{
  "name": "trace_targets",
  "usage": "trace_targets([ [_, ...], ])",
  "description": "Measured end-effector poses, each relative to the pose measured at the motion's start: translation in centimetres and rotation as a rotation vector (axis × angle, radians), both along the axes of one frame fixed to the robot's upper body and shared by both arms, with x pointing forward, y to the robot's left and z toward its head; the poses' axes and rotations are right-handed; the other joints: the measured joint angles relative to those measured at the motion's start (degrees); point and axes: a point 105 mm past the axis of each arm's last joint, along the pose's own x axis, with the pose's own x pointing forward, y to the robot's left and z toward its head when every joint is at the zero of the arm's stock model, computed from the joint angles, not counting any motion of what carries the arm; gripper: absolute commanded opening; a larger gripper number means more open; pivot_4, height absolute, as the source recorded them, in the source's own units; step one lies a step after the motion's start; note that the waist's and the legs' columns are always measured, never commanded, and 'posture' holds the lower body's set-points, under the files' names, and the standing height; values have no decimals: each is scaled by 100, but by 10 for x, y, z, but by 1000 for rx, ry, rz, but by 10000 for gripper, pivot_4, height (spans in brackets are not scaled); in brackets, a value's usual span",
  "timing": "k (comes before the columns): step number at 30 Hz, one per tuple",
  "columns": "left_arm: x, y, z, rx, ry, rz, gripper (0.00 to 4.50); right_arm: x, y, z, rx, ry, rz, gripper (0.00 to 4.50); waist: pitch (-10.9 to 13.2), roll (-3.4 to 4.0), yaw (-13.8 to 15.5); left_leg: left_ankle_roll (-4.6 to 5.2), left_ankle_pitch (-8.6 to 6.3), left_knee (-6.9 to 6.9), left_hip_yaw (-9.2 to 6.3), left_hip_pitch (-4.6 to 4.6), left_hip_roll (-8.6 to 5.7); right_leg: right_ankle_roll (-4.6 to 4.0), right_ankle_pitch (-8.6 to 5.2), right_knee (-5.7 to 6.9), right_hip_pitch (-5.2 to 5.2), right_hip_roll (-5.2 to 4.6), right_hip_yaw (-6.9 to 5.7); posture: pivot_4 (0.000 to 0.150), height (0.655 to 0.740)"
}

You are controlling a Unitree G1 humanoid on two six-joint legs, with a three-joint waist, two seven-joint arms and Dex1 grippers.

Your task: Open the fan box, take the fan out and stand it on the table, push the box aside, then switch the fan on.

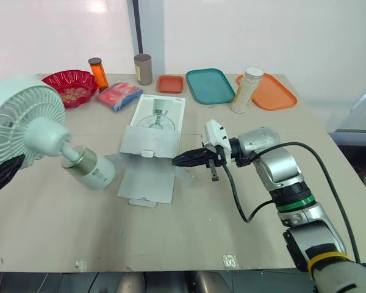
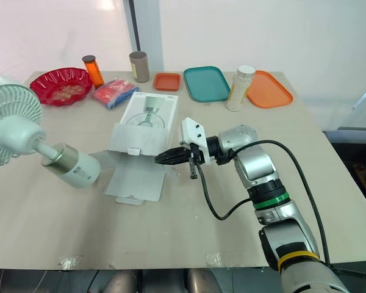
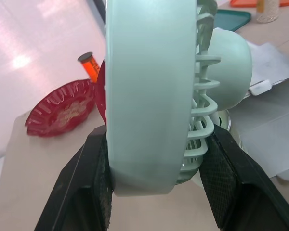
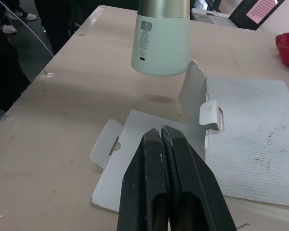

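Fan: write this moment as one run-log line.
fan: aloft, tilted | left gripper: shut on fan | box: open | right gripper: shut, over its flap

Test lab, indicated by a plain counter (image 1: pixel 189 226) laid with teal tray (image 1: pixel 210 85), orange tray (image 1: pixel 277 93), red bowl (image 1: pixel 85 78); laptop (image 4: pixel 250 14) noted beyond.

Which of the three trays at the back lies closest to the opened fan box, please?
The small orange tray, just behind the box; the teal tray and the large orange tray lie further right.
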Motion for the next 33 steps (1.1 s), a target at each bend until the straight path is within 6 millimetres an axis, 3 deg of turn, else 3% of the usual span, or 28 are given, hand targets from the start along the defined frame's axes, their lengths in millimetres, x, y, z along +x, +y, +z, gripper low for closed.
trace_targets([
  [14, 19, 47, -9, 0, 12, 238, 20971, -4, 12, 3, 19, -5, 23, 0, 2, -12, 3, -10, -4, -1, 0, -1, 5, -3, 0, 0, -4, 4, 1, 1500, 7400],
  [20, 18, 78, -21, 12, 66, 376, 20971, -5, 24, 26, 168, 45, 28, 0, 2, -19, -13, -16, -7, -2, 0, -7, 12, -6, 2, 0, -10, 8, 0, 1500, 7400],
  [22, 19, 80, -24, 12, 87, 387, 20971, -10, 25, 37, 215, 49, 53, 0, 1, -22, -5, -17, -7, -2, 0, -8, 12, -6, 2, -1, -10, 7, 0, 1500, 7400],
  [33, 30, 74, -29, -1, 131, 355, 20971, -16, 29, 44, 270, 127, 74, 0, 1, -26, 1, -19, -7, -4, 0, -8, 14, -7, 2, 1, -15, 9, -1, 1500, 7400],
])
